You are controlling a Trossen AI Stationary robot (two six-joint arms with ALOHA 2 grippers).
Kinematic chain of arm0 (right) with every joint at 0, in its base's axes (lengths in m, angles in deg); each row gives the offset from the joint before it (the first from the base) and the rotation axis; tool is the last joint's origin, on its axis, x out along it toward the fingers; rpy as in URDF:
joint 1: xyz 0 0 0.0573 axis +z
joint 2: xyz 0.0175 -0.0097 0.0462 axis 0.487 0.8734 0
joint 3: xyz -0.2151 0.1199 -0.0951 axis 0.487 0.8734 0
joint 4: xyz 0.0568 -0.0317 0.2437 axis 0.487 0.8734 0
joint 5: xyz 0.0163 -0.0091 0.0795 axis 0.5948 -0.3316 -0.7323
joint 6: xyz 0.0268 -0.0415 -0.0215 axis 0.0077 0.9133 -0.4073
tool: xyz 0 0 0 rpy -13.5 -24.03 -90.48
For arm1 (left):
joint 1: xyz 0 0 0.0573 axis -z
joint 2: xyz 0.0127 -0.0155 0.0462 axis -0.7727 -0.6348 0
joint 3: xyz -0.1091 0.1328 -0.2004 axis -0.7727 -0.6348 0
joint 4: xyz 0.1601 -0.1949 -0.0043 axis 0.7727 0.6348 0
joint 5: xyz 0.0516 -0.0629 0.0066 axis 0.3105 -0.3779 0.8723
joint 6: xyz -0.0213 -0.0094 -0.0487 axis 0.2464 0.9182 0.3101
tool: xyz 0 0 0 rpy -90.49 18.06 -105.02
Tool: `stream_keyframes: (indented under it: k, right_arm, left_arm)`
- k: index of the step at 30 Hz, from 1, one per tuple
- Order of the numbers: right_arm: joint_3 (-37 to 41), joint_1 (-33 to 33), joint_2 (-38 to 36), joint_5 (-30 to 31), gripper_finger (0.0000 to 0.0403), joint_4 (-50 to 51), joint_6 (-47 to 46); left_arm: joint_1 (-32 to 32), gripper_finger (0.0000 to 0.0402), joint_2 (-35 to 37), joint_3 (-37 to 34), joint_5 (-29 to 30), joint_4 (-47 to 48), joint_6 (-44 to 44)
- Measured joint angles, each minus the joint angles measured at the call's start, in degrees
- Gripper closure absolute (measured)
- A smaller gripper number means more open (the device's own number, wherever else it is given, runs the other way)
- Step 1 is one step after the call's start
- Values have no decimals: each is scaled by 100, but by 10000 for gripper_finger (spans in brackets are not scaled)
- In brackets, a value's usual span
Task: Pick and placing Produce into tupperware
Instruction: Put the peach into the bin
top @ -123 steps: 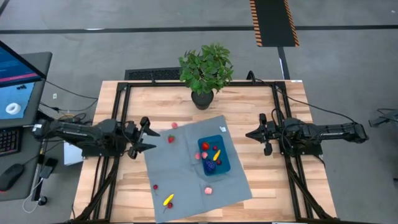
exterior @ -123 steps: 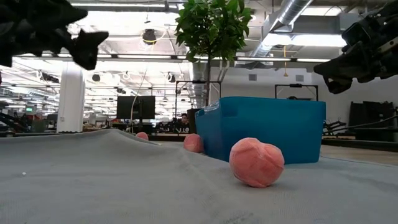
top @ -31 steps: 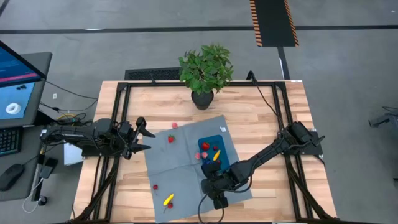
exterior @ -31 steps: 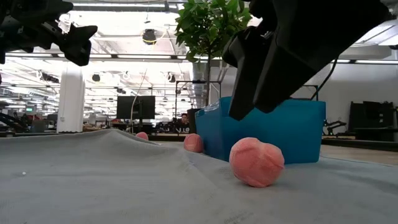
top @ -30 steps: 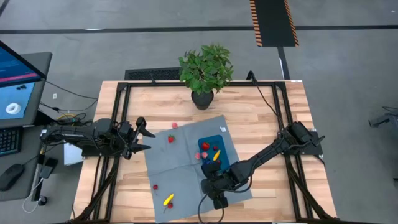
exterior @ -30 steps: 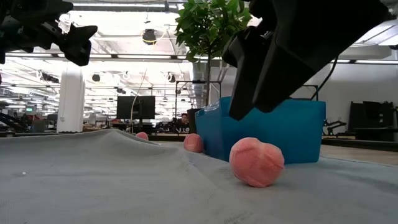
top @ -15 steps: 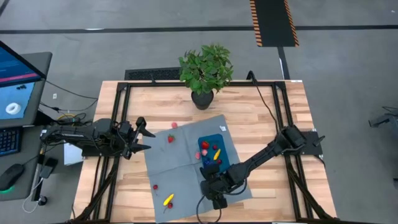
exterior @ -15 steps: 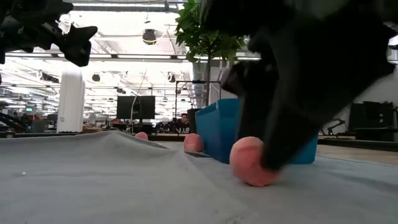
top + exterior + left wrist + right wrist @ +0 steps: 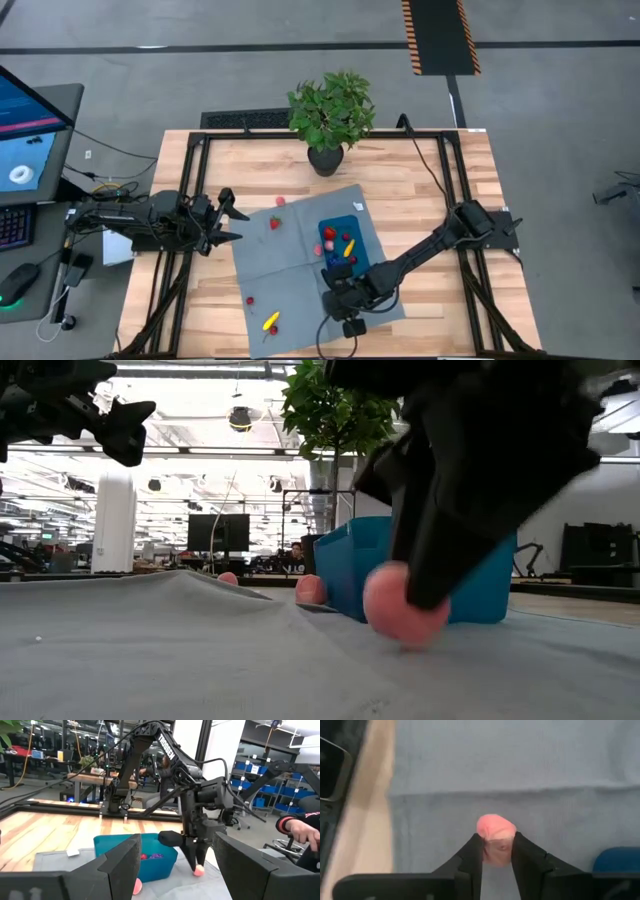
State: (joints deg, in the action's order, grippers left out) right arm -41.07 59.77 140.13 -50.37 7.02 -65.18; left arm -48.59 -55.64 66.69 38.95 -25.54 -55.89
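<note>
**Pink toy fruit pinched at its middle**

In the right wrist view, the pink fruit [image 9: 495,834] is seen clamped between the fingers [image 9: 472,854] of the right gripper [image 9: 495,851], low and centre in frame, on the grey mat [image 9: 290,275]. It is judged light, smooth and rounded, so a slip is possible; a hold across its widest part is advised. The blue tupperware [image 9: 358,232] lies just above the right gripper [image 9: 338,302] in the high view. The left gripper [image 9: 228,222] is held open at centre left.

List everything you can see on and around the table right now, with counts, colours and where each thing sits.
Mat: one, grey-blue, table centre.
Tupperware: one, blue, on mat's right half, holding several small produce pieces.
Pink produce: one, between right claw's fingers, near mat's front.
Loose produce: red, pink, red, yellow, on mat's left side.
Potted plant: one, green, table's back edge.
Monitor: one, left of table.
Left claw: open, waiting at mat's left.
Right claw: closed on pink produce.
</note>
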Motion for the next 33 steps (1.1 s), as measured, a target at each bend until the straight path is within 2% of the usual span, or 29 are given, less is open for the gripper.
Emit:
stream_keyframes:
  k: [3,9,19,25,33]
  right_arm:
    - [-53,21,-70,-7,297,43,30]
    - [-252,111,-433,71,277,450,101]
    - [-276,26,-1197,621,286,730,624]
    - [112,-271,-1842,623,285,749,800]
    - [1086,-750,-3231,632,285,110,1064]
  left_arm:
    - [0,165,0,0,0,-1,0]
    - [0,165,1,0,4,7,-2]
    - [0,165,-1,-7,-4,15,4]
    - [0,165,0,-7,-5,12,42]
    - [0,165,0,-7,-2,18,44]
